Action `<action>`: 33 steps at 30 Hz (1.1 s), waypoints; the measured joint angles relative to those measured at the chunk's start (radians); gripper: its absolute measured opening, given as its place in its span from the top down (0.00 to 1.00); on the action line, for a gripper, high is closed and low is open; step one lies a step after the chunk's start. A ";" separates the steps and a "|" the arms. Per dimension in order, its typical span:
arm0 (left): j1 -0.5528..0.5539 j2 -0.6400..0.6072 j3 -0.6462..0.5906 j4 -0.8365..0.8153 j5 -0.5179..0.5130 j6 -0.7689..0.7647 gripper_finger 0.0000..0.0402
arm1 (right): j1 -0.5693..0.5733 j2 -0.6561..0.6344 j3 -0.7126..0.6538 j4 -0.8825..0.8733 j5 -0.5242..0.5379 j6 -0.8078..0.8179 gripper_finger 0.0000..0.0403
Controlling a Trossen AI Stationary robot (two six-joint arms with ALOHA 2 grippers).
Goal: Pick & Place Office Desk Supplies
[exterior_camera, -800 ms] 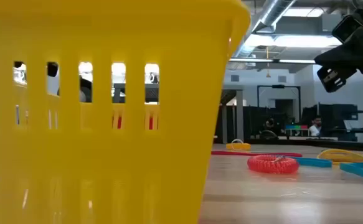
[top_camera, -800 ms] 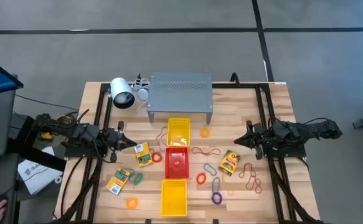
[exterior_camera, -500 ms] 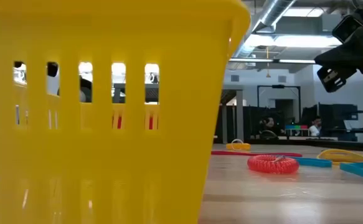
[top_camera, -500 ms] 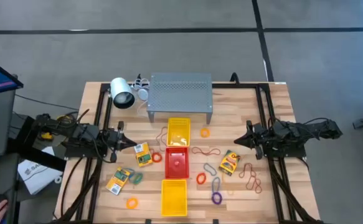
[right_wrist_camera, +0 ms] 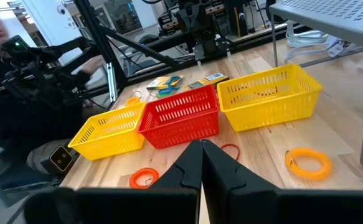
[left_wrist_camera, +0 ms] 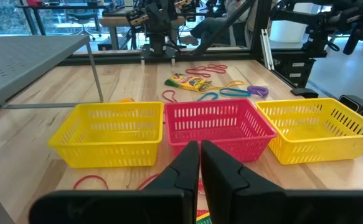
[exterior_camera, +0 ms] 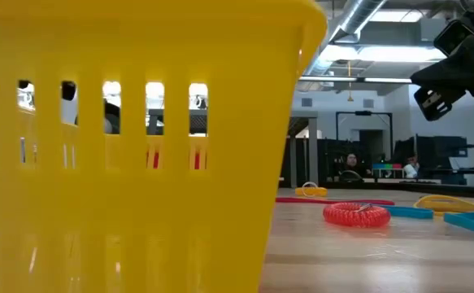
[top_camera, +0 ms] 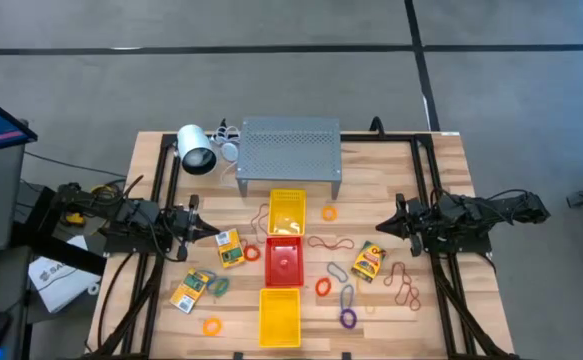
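Three printed card packets (top_camera: 230, 248), (top_camera: 190, 291), (top_camera: 369, 261) lie flat on the wooden table. Around them lie loose loops: orange (top_camera: 329, 213), red (top_camera: 322, 287), purple (top_camera: 348, 319), brown (top_camera: 403, 283) and green (top_camera: 218, 285). My left gripper (top_camera: 214, 233) hovers shut at the table's left, pointing level toward the row of trays, just beyond the nearest packet. My right gripper (top_camera: 376, 228) hovers shut at the right, pointing back at the trays. In both wrist views, the left (left_wrist_camera: 200, 165) and the right (right_wrist_camera: 201, 165), the fingers are together with nothing between them.
A yellow tray (top_camera: 287, 212), a red tray (top_camera: 284, 262) and a second yellow tray (top_camera: 280, 317) stand in a row down the table's middle. A grey perforated shelf (top_camera: 289, 150) and a white cylinder (top_camera: 196, 150) stand at the far edge. Loose loops lie between each gripper and the trays.
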 joint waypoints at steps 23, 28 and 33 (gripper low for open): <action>0.000 0.000 0.000 0.000 0.000 0.000 0.97 | 0.000 0.000 0.000 0.000 0.000 0.000 1.00; 0.000 0.000 0.000 0.014 0.000 0.000 0.97 | 0.000 0.000 0.000 0.000 0.000 0.000 1.00; 0.000 0.000 0.000 0.124 0.000 -0.034 0.97 | 0.000 0.000 0.000 0.000 0.000 0.000 1.00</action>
